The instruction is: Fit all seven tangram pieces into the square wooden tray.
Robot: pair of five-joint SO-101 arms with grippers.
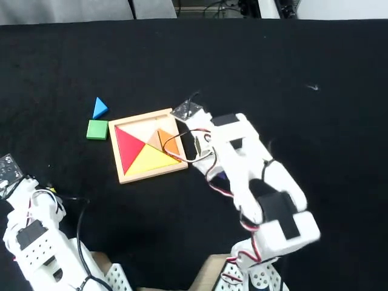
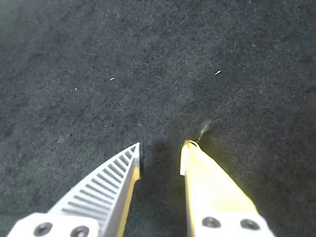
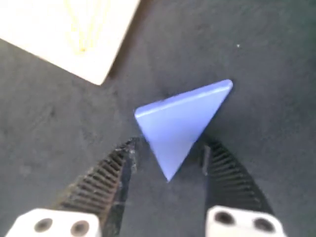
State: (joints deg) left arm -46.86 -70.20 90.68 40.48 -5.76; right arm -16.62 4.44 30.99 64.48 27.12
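This looks like a robotics lab. The bench (image 1: 315, 73) is draped in black cloth. Two white arms of printed plastic stand on it, the left arm (image 1: 33, 242) and the right arm (image 1: 254, 182), with loose red, black and white wires (image 1: 209, 163) exposed. A square camera circuit board (image 1: 187, 110) sits at the right arm's end, close to the right tool (image 3: 169, 145). Well beyond that tool, past the bench's far edge, are dark cables (image 1: 242, 7) and pale panels (image 1: 73, 9).

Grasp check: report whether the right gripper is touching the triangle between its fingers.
Not touching. In the right wrist view the triangle lies between the open fingers of the right gripper; a gap shows on each side.
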